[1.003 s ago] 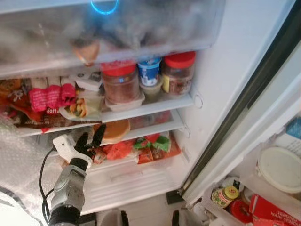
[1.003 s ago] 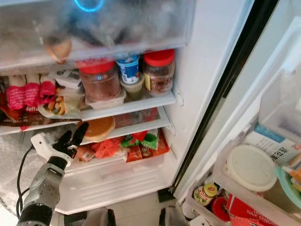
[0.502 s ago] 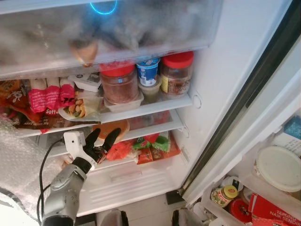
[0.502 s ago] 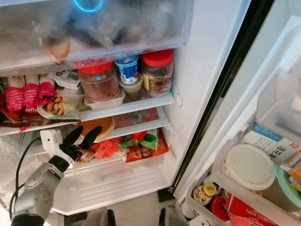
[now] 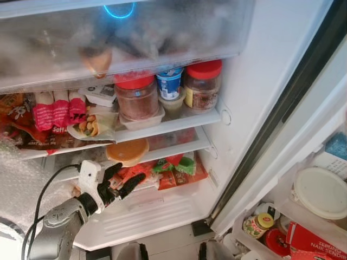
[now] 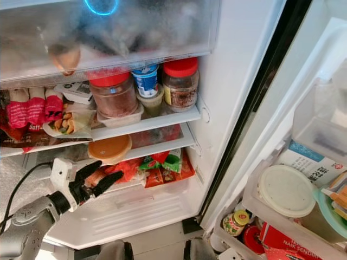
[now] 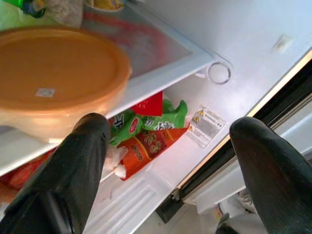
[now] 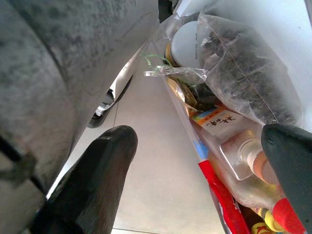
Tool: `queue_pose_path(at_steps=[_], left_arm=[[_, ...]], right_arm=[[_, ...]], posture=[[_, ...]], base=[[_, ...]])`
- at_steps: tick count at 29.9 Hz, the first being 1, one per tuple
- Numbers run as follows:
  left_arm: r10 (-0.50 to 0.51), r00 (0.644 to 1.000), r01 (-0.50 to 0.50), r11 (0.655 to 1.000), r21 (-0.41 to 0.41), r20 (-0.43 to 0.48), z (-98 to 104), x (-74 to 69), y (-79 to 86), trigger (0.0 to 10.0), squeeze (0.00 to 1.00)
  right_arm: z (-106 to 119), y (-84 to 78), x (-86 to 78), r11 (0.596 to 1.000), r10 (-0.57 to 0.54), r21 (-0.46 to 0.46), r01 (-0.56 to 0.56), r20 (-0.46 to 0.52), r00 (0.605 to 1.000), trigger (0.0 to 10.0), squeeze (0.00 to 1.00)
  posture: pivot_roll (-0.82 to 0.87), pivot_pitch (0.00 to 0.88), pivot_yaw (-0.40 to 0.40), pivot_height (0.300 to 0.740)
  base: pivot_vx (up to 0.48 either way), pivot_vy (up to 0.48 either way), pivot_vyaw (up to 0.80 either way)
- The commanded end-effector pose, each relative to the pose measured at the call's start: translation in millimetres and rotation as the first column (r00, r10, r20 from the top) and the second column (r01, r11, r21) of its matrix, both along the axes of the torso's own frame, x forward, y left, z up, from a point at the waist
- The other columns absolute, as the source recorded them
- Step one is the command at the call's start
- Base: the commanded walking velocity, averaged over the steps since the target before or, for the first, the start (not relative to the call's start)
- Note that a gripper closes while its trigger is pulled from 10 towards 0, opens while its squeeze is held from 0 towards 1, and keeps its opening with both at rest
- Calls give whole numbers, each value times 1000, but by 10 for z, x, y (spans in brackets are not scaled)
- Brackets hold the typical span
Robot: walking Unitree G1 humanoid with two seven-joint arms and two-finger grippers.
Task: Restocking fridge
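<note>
while its 2 black fingers stand spread wide with nothing between them, the left gripper (image 5: pixel 120 180) hovers just below the orange-lidded tub (image 5: pixel 127 151). right of the tub lie red and green snack packets (image 5: pixel 176 169); above it stand 2 red-capped jars (image 5: pixel 139 95). the right gripper (image 8: pixel 195 170) hangs wide apart, empty, beside bagged groceries (image 8: pixel 229 83).

**Open fridge, shelves stocked**

The fridge (image 5: pixel 255 81) stood open. Red-lidded jars (image 5: pixel 203 84) sat upright on an upper shelf; an orange-lidded tub (image 5: pixel 127 151) lay below; red and green packets (image 5: pixel 176 168) lay flat beneath it.
</note>
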State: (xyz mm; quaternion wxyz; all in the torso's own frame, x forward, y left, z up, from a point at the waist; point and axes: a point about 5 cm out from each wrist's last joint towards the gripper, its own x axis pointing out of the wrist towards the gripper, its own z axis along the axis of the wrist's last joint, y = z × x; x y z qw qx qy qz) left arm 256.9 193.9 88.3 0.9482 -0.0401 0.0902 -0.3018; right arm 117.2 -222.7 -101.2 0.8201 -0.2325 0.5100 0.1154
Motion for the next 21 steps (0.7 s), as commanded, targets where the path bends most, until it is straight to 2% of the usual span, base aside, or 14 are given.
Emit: queue_pose_path(at_steps=[1,7,10,16,21], left_arm=[[37,999,-36,997,66,-10,-93,40,45,10000,0],[69,997,-65,990,127,-25,-261,152,5,10000,0],[113,993,-109,987,117,-29,-325,216,-12,10000,0],[131,991,-128,986,109,-25,-389,304,-80,10000,0],[181,983,-178,977,113,-17,-422,387,-27,10000,0]], right_arm=[[-75,88,-188,999,47,4,-47,-77,996,10000,0],[-75,91,-185,999,48,6,-47,-78,996,10000,0],[-76,93,-189,999,43,7,-43,-77,996,10000,0],[-78,97,-193,999,43,8,-42,-78,996,10000,0],[-79,95,-202,999,42,7,-41,-79,996,10000,0]], posture=[[-60,89,37,658],[-67,92,38,658],[-74,96,38,658],[-80,104,38,658],[-77,109,35,658]], base=[[0,0,0],[0,0,0],[0,0,0],[0,0,0],[0,0,0]])
